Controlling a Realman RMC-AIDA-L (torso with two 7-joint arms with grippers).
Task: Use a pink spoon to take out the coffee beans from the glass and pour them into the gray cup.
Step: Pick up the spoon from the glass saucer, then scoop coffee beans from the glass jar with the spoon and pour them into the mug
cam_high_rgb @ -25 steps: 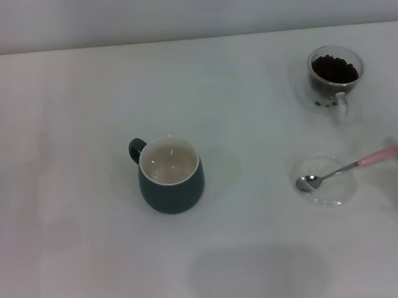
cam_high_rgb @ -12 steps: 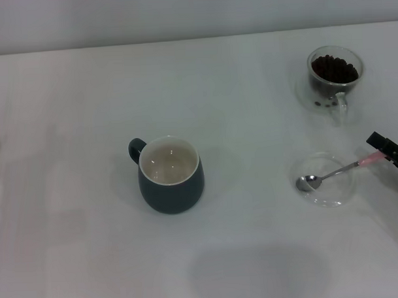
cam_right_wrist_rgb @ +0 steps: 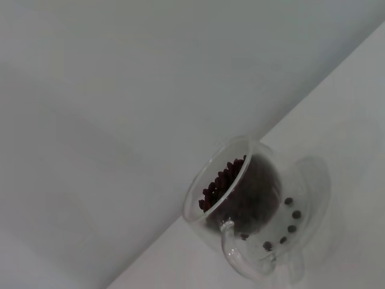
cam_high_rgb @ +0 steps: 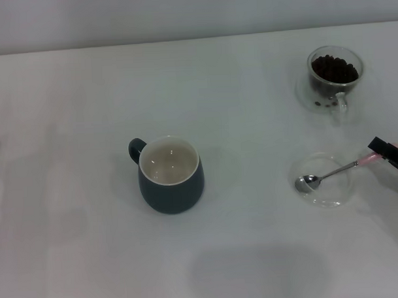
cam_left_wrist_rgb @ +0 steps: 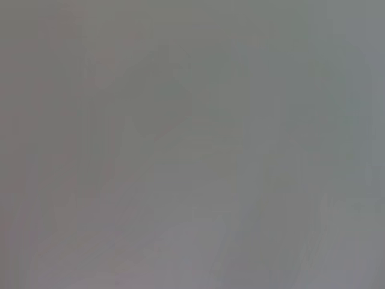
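The pink spoon has a shiny metal bowl, the glass is clear and glossy, the gray cup looks smooth glazed ceramic.

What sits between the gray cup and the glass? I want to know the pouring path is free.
Nothing: in the head view, only bare table lies between the gray cup and the glass. The spoon on its saucer sits off that line.

A lab-like test setup: a bare white table against a plain pale wall.
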